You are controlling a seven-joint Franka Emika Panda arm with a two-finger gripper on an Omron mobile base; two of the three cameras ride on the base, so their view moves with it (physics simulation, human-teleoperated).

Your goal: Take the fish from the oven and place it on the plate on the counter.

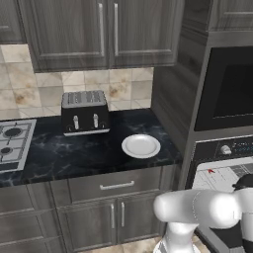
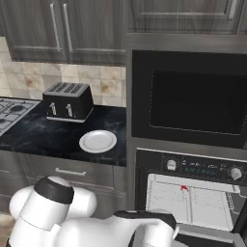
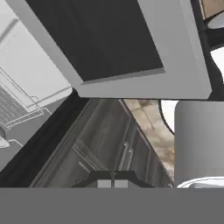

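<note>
The fish (image 1: 211, 171) (image 2: 184, 187) is a tiny red piece lying near the back edge of the pale grey rack tray (image 2: 193, 202) inside the oven (image 2: 202, 166) (image 1: 232, 148). On the counter (image 1: 74, 153) (image 2: 43, 135) to the oven's left sits the white plate (image 1: 141, 146) (image 2: 98, 141), with nothing on it. In the hand view my gripper (image 3: 113, 183) is shut with nothing between its tips. It hangs low, beside the open oven door (image 3: 113, 39), looking along grey cabinet fronts, and it is well away from the fish.
A black toaster (image 1: 84, 112) (image 2: 67, 100) stands behind the plate. The steel gas hob (image 1: 12, 143) lies at the far left. A black glass-fronted unit (image 2: 190, 96) sits above the oven. Wall cabinets (image 1: 104, 29) hang over the counter. My arm's white links (image 2: 96, 226) cross the foreground.
</note>
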